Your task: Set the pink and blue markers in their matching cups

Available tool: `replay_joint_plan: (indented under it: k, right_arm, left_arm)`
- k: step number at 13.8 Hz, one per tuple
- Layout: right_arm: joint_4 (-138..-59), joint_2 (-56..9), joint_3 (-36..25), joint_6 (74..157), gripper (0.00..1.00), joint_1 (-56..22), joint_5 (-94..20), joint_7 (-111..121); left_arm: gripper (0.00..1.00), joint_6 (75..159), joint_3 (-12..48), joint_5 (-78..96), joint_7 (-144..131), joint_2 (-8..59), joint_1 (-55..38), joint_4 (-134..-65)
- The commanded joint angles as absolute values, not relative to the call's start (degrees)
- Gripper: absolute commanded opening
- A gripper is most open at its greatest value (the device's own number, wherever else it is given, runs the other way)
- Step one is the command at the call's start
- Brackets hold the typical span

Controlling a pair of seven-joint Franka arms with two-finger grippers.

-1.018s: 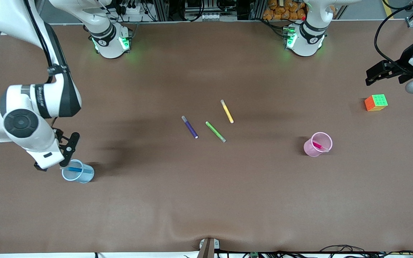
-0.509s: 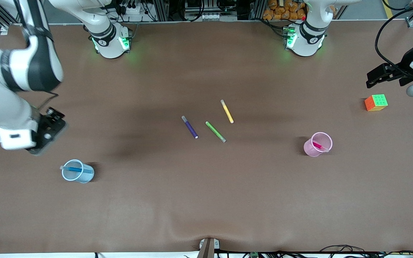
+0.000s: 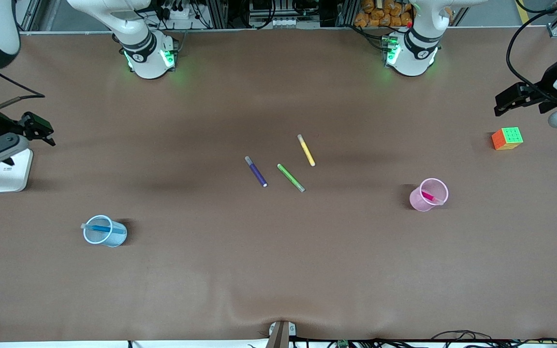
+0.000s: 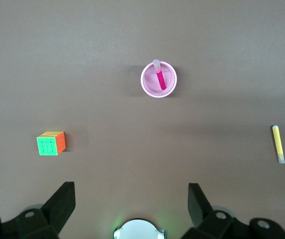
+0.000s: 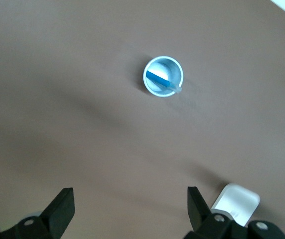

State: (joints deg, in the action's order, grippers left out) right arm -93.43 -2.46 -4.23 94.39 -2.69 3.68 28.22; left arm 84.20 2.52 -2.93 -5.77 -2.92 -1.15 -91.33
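Markers first, from the front view: the blue marker (image 3: pixel 100 228) leans inside the pale blue cup (image 3: pixel 106 231) toward the right arm's end of the table, and the pink marker (image 3: pixel 429 196) leans inside the pale pink cup (image 3: pixel 428 195) toward the left arm's end. Between the cups lie a purple pen (image 3: pixel 256 171), a green pen (image 3: pixel 291 178) and a yellow pen (image 3: pixel 306 150), each apart from the others. The right gripper (image 3: pixel 36 128) hangs above a white box (image 3: pixel 11 170); the left gripper (image 3: pixel 513 98) is up near a colour cube (image 3: pixel 507 138).

From the left wrist view, that gripper's fingers (image 4: pixel 61 202) are spread wide, holding nothing, high over bare table.

From the right wrist view, its fingers (image 5: pixel 60 205) are likewise spread and empty, the blue cup well below.
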Motion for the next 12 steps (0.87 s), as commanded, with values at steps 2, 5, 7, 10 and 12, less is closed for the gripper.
replay_joint_plan:
  k: [2,5,7,10,12]
  right_arm:
    - [-88.8,-2.9,-4.0,91.1,1.00,-2.1,0.7,19.1]
    - [-86.0,-2.5,-4.3,90.0,1.00,-2.0,-0.6,18.8]
    - [-85.4,-1.9,-5.9,86.4,1.00,-2.0,-0.9,18.6]
    - [-85.9,-0.6,-7.4,83.9,1.00,-1.5,-2.2,17.2]
    - [-85.9,-0.2,-7.0,81.7,1.00,-1.6,-2.5,10.4]
  left_arm:
    - [1.00,83.0,2.6,-2.5,-4.7,-3.3,-0.8,-90.3]
    - [1.00,83.0,2.6,-2.5,-4.7,-3.3,-0.8,-89.8]
    - [1.00,83.0,2.6,-2.3,-4.8,-2.6,-0.8,-88.3]
    - [1.00,83.0,2.6,-2.2,-5.1,-2.5,-1.1,-88.2]
    - [1.00,83.0,2.6,-2.1,-5.4,-2.5,-1.1,-88.2]
